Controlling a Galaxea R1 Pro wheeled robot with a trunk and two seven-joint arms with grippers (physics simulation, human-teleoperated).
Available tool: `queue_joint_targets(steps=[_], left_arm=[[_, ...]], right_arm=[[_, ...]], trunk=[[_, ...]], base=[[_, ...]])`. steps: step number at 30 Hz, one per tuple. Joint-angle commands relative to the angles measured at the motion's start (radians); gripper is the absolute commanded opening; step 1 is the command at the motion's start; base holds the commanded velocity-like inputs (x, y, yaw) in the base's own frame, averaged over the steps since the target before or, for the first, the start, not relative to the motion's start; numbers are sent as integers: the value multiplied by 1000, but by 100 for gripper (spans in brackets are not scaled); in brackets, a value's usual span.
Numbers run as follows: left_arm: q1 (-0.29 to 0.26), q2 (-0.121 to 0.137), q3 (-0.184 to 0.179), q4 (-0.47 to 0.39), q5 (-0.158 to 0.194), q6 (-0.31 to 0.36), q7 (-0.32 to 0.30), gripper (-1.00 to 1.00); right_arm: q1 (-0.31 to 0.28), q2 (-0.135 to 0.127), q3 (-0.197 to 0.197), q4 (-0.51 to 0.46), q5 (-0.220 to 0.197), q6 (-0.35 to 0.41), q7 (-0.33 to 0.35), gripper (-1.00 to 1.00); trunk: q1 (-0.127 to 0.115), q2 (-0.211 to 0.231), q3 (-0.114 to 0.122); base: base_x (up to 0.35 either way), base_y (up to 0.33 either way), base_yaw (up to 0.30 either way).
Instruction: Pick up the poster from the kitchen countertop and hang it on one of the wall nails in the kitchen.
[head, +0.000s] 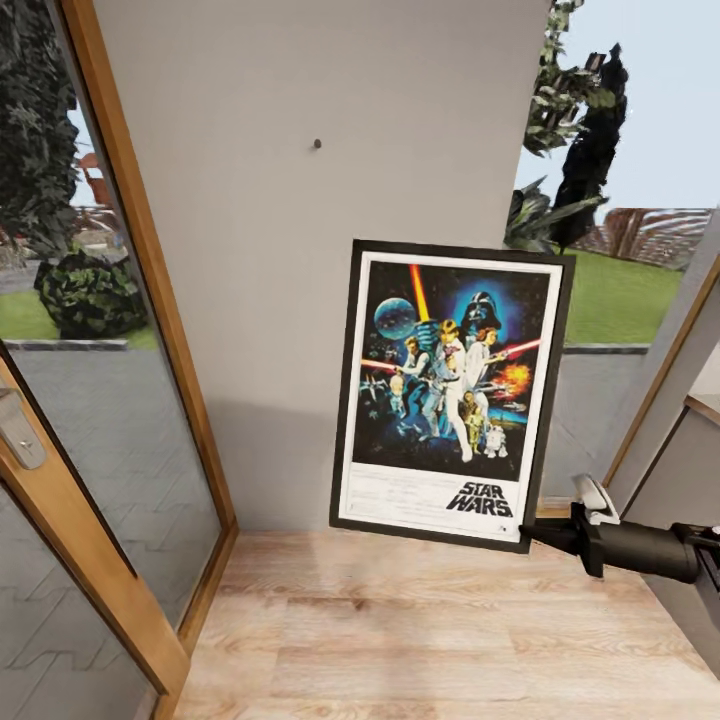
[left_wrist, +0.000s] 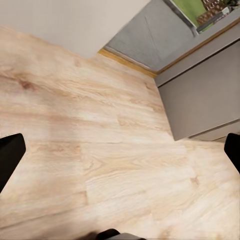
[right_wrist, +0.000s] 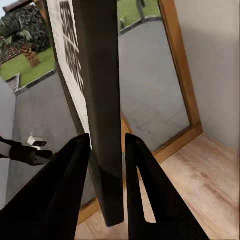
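your right gripper (head: 535, 537) is pinching the black-framed star wars poster (head: 452, 392) at its five o'clock corner, keeping it upright for the small dark wall nail (head: 317, 144) at eleven o'clock; your left gripper (left_wrist: 120, 155) is hanging spread and empty.

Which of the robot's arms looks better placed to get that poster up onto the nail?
The right. Its gripper already clamps the poster at its lower corner, below the wall nail. The left gripper points at bare floor, holding nothing.

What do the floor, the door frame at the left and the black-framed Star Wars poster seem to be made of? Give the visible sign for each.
The pale plank floor looks like light wood or laminate: grain and board seams show. The tall door frame looks like varnished honey-coloured wood with glass panes. The black-framed Star Wars poster, gripped at its lower corner by the right gripper, looks like printed paper in a thin matt black frame; frame material unclear.
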Motion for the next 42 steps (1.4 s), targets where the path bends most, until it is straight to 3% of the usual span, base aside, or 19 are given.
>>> queue_joint_targets(steps=[1, 4, 8, 13, 17, 22, 32, 34, 37, 42], left_arm=[[2, 1, 2, 1, 0, -5, -2, 100], [25, 9, 2, 1, 0, -4, -2, 100], [38, 16, 2, 1, 0, -2, -1, 100], [41, 22, 2, 1, 0, -2, -1, 100], [42, 27, 3, 1, 0, -3, 0, 100], [42, 30, 3, 1, 0, -3, 1, 100], [42, 31, 3, 1, 0, -3, 2, 100], [42, 32, 3, 1, 0, -3, 2, 100], [42, 32, 3, 1, 0, -3, 2, 100], [42, 35, 3, 1, 10, -3, 2, 100]], right_arm=[[-16, 1, 0, 0, -2, 19, 4, -100], [-85, 4, 27, -1, -2, 35, 5, -100], [-184, 9, 123, 2, 5, 51, -5, -100], [-272, 31, 168, 2, 5, 119, -77, -100], [-383, 57, 239, 2, 7, 190, -122, -100], [-451, 65, 271, 4, 10, 222, -129, -100], [-487, 67, 291, 8, 13, 254, -131, -100], [-489, 66, 303, 9, 28, 256, -130, -100], [-490, 66, 319, 10, 82, 257, -129, -100], [-491, 66, 325, 10, 108, 258, -127, -100]], trunk=[[1, -2, -2], [1, -2, -2], [1, -2, -2], [1, -2, -2], [1, -2, -2], [1, -2, -2], [1, -2, -2], [1, -2, -2], [1, -2, -2], [1, -2, -2]], base=[[0, 0, 0], [0, 0, 0], [0, 0, 0], [0, 0, 0], [0, 0, 0], [0, 0, 0], [0, 0, 0], [0, 0, 0], [0, 0, 0], [0, 0, 0]])
